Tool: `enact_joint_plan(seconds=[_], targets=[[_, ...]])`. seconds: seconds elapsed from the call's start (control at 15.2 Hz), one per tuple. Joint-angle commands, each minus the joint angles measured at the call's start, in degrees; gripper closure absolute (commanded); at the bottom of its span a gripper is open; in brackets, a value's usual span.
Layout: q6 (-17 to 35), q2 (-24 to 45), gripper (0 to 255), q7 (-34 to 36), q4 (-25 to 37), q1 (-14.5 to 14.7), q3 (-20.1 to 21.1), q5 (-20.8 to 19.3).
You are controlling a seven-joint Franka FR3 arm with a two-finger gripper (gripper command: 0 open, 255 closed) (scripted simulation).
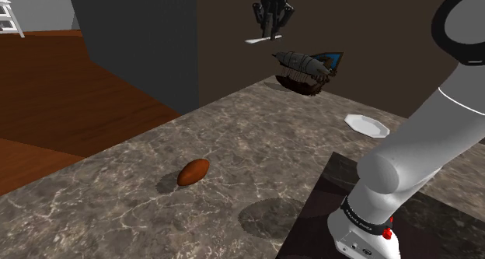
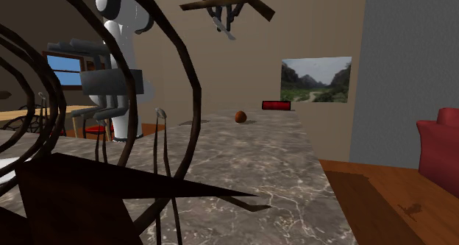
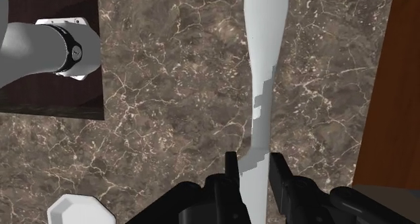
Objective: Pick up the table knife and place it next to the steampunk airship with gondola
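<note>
High over the marble counter (image 1: 233, 133), near its edge, the pincer (image 1: 269, 33) clasps the white table knife (image 1: 256, 40) by the airship (image 1: 303, 64).

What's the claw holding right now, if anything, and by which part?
The white table knife, clasped in the claw near one end, with the rest of its length jutting out ahead. Whether that end is handle or blade cannot be told.

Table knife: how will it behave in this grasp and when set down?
The knife looks stiff: it stands straight though the gripper clasps it toward one end. That off-centre grip may let it pivot. Thin and flat, it probably won't roll on the counter.
</note>
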Motion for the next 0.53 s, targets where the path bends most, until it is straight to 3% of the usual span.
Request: enact_joint_plan(seconds=[0.0, 0.46], targets=[[0.1, 0.4, 255, -2.8, 0.2, -1.1, -1.6, -0.4], [-0.8, 6.2, 255, -11.4, 6.7, -4.9, -6.2, -2.4]])
